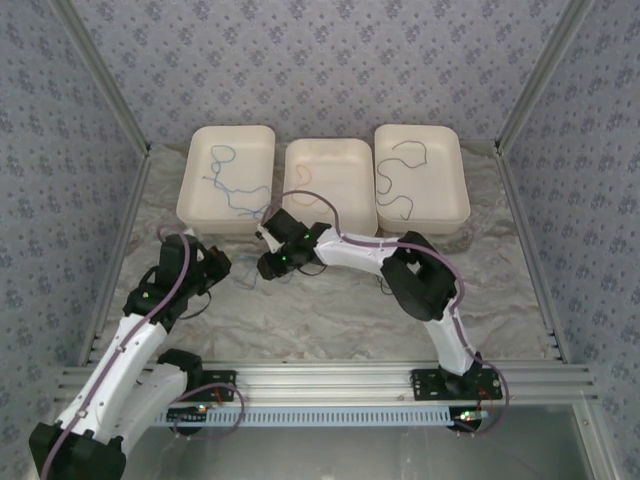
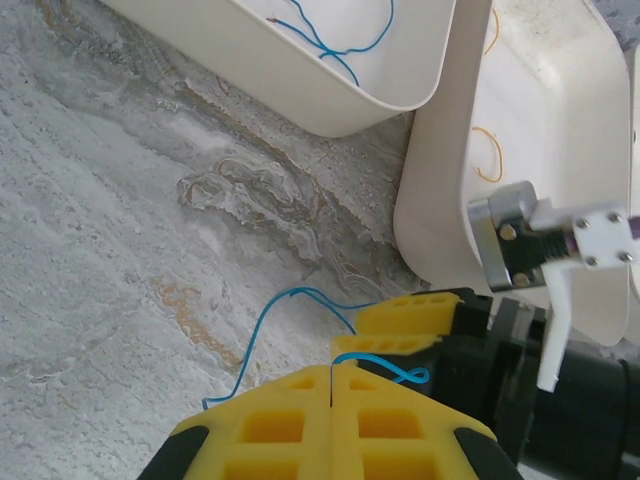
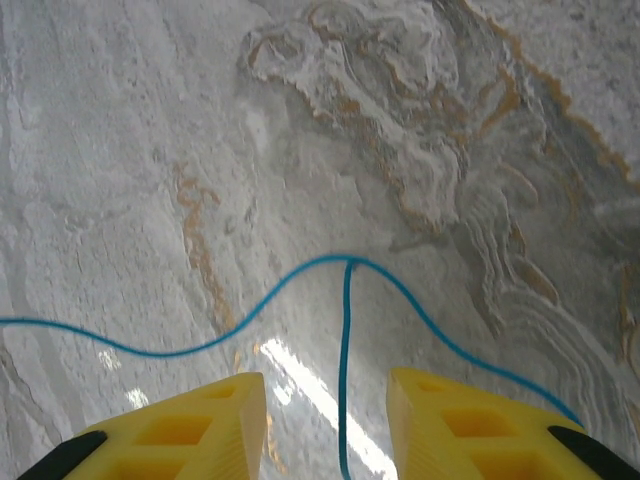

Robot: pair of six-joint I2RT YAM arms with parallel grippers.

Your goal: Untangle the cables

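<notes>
- Your left gripper (image 2: 331,375) has its yellow fingers pressed together. The thin blue cable (image 3: 345,320) comes out of their seam, so it looks pinched there.
- Your right gripper (image 3: 325,385) has its jaws apart, with a strand of that cable running between them over the grey marbled table sheet (image 3: 130,150).
- If the right jaws close off-centre, the limp strand could slip out sideways and you would grip nothing.
- The two grippers sit just beside each other. A hard pull apart may yank the cable out of the left pinch, or tighten the crossing ahead of the right fingers into a knot.
- Going lower risks the fingertips scraping and bunching the sheet.
- The white plastic tray (image 2: 300,100) is near. A wide swing could knock it and disturb the second blue cable (image 2: 312,42) lying inside.
</notes>
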